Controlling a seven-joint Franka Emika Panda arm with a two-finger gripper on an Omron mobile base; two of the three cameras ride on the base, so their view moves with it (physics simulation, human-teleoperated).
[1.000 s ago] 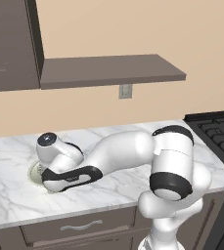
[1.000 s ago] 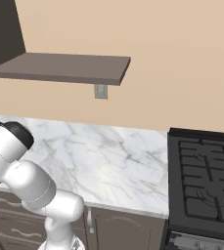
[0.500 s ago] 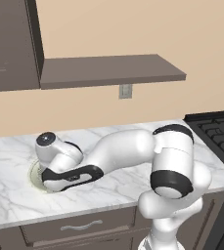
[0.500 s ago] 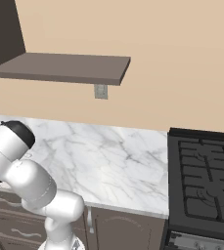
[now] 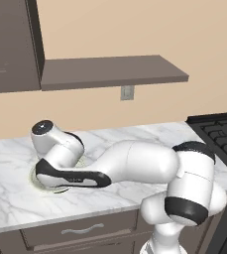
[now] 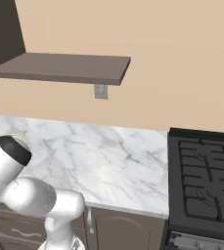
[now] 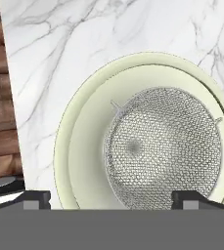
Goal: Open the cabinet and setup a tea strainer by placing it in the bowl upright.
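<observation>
Strainer (image 7: 165, 146) sits open side up inside bowl (image 7: 84, 146) on marble bench (image 7: 59, 49), straight ahead of our hand (image 7: 111, 197); fingers (image 7: 37, 197) spread apart, gripping nothing.

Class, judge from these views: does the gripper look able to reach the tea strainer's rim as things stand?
Probably yes. The gripper hangs directly over the tea strainer, which sits in the bowl; nothing lies between, and its fingertips stand wide apart.

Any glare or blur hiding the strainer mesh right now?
Hand view: sharp and evenly lit, no glare; the tea strainer mesh reads clearly inside the bowl. Left base view: the arm covers most of the bowl, only its rim showing.
</observation>
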